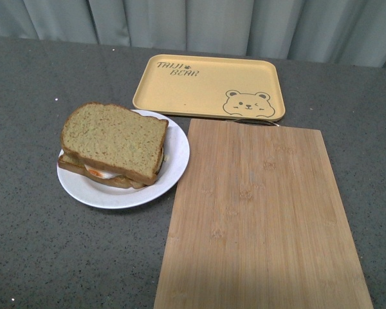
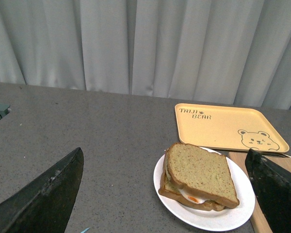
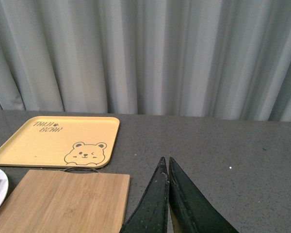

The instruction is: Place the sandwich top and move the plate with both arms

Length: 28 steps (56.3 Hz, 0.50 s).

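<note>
Your sandwich top (image 1: 114, 140) already lies on the plate (image 1: 177, 154), at the counter's (image 1: 26, 244) left side. Your left end effector (image 2: 165, 152), fingers wide apart, faces it and is nearer. Your right end effector (image 3: 166, 162), fingers together, seems well off, with the cutting board (image 1: 264, 212) between it and the plate.

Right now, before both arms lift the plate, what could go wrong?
The tan wholemeal top slice sits offset over the lower slice; an uneven lift could slide it off. The round white plate sits close beside the wooden cutting board, leaving little finger room there.
</note>
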Tool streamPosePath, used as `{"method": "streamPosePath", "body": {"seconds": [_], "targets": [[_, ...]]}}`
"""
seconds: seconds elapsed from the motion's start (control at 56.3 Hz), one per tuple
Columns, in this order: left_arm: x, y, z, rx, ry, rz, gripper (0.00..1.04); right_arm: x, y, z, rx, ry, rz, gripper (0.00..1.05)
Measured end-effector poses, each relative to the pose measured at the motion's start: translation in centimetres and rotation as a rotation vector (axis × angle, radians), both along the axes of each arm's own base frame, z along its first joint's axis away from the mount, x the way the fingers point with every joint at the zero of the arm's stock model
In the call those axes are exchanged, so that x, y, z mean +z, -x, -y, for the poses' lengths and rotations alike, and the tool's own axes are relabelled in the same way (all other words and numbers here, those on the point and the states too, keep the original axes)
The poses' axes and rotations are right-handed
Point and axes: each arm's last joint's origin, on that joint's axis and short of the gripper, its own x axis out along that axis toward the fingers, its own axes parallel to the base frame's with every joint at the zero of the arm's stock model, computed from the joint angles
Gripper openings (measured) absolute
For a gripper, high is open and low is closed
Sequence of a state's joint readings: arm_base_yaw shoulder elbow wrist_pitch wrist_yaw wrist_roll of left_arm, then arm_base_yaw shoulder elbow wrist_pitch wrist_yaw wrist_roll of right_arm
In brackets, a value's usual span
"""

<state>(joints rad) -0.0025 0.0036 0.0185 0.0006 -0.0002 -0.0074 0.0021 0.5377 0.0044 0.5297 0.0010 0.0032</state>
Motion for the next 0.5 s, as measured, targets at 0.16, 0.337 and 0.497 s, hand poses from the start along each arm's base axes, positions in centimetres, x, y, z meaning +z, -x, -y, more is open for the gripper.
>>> {"method": "streamPosePath", "body": {"seconds": [0.16, 0.337, 0.497], "targets": [[0.0, 0.0, 0.0, 0.0, 0.0, 0.0, 0.98, 0.2, 0.6, 0.0, 0.0, 0.0, 0.007, 0.01], [0.0, 0.0, 0.0, 0.0, 0.0, 0.0, 0.98, 0.2, 1.2, 0.0, 0.0, 0.0, 0.009, 0.01], [0.0, 0.0, 0.0, 0.0, 0.0, 0.0, 0.98, 0.3, 1.6, 0.0, 0.0, 0.0, 0.011, 0.01]]}}
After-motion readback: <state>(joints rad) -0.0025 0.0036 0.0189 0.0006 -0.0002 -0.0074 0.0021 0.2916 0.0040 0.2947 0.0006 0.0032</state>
